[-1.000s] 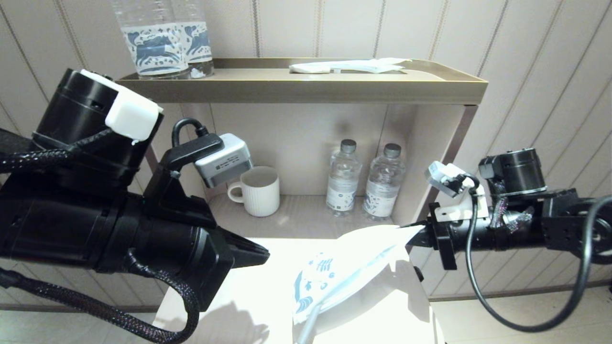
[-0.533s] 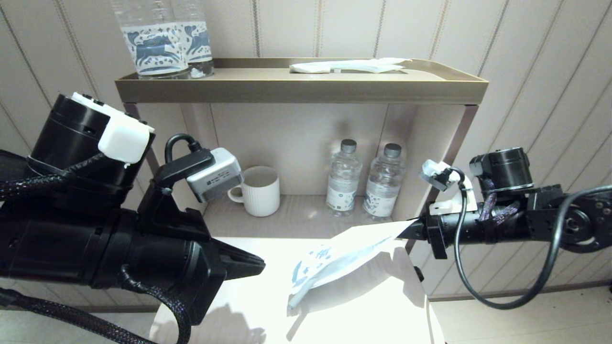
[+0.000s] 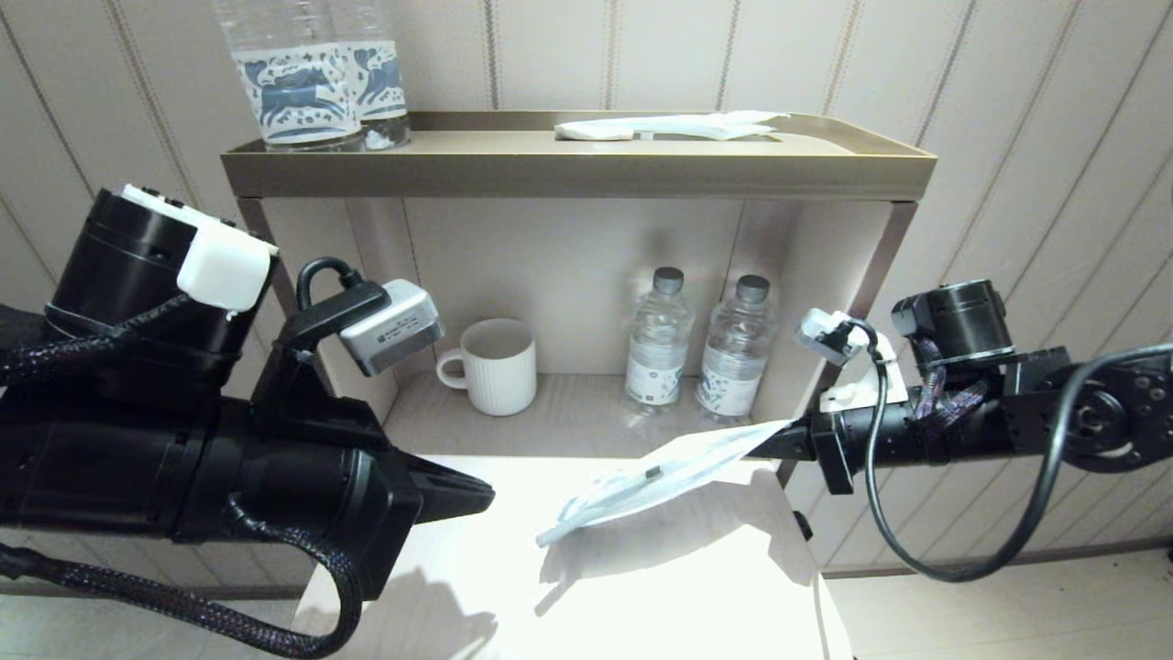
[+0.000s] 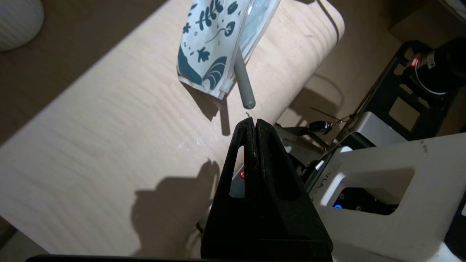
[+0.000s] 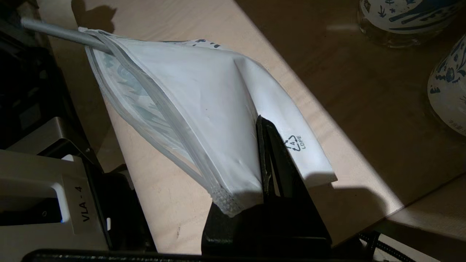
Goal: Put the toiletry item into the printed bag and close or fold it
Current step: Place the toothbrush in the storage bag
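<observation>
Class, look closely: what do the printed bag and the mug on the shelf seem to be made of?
Printed bag: thin glossy plastic film, probably polyethylene; it creases softly and carries an LDPE recycling mark. Mug: likely matte white ceramic, with ribbed, opaque walls.

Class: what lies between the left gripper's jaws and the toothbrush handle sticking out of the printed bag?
Only bare tabletop, seen in the left wrist view, separates the left gripper from the toothbrush.

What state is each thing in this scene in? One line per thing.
Bag: lifted by one end, far end off the table, mouth unsealed.
Toothbrush: partly in the bag, handle sticking out.
Right pincer: shut on the bag.
Left pincer: shut, empty, near the handle.
Mug: upright.
Shelf bottles: upright, capped.
</observation>
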### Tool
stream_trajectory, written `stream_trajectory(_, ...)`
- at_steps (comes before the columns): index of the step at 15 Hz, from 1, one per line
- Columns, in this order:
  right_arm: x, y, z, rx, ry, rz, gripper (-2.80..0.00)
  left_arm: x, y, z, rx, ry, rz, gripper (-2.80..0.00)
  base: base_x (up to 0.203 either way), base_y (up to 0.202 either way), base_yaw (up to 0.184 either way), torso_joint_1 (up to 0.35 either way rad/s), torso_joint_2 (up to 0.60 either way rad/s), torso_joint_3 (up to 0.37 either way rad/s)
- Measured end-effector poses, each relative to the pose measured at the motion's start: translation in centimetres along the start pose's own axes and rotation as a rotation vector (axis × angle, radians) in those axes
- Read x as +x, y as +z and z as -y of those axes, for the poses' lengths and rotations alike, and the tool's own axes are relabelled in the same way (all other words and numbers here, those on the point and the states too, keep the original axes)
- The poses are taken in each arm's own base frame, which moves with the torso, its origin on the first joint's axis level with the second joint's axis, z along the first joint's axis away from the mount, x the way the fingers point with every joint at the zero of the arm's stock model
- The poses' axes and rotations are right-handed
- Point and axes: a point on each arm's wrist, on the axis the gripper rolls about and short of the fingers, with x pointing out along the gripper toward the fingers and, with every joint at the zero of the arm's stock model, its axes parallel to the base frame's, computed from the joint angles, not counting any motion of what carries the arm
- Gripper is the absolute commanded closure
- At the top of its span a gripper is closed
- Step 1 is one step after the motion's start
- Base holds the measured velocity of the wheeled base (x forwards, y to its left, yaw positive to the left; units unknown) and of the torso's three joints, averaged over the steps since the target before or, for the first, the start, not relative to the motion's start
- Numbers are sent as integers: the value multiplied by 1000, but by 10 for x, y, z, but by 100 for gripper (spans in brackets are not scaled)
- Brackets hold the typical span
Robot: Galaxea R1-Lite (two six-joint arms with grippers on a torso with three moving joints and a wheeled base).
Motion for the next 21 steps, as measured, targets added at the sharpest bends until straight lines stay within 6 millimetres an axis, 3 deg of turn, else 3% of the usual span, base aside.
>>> stream_trajectory(9, -5, 11, -6, 55, 7, -19, 0, 5, -65, 1, -34, -6, -89, 0, 0, 0, 0, 0, 0, 0)
stream_trajectory(21, 5, 21, -10, 103, -73, -59, 0, 54, -65, -10, -54, -120, -120, 0, 0, 0, 0, 0, 0, 0)
